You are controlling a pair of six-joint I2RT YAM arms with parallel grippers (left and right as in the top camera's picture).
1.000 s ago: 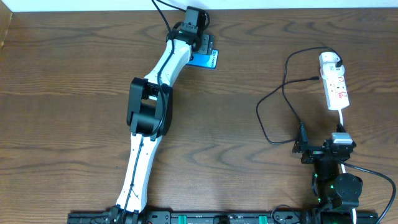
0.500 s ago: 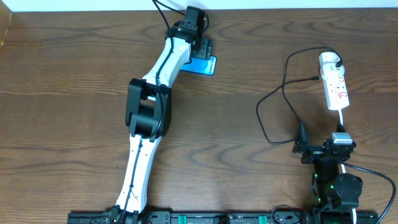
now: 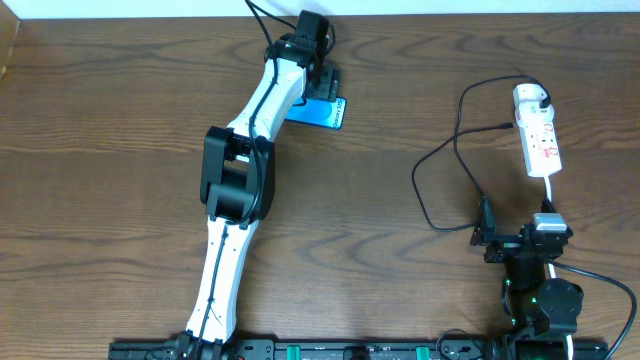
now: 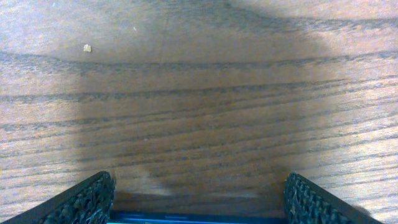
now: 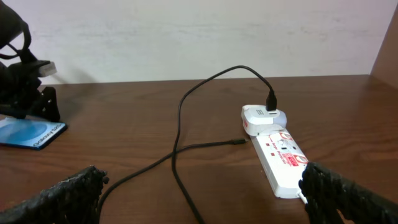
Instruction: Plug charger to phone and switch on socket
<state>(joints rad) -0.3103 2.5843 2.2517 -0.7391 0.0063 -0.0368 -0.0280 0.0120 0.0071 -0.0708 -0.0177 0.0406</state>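
Wood table. Left gripper placed at far edge: jaws spread wide, gap filled by phone edge, apparently clamped. Right gripper at near side: jaws wide, nothing held. Socket laid far right. Charger plugged into its far end, connector tip left loose beside it.

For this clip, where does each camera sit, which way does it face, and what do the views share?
Overhead: above the table, looking straight down; left arm reaches the phone, right arm folded near the socket.
Left wrist: faces down at the wood; left fingers flank the phone's blue edge.
Right wrist: low, facing across the table toward the wall; right fingers frame socket, charger and phone.
Shared: all three show the phone; overhead and right wrist share socket and charger.
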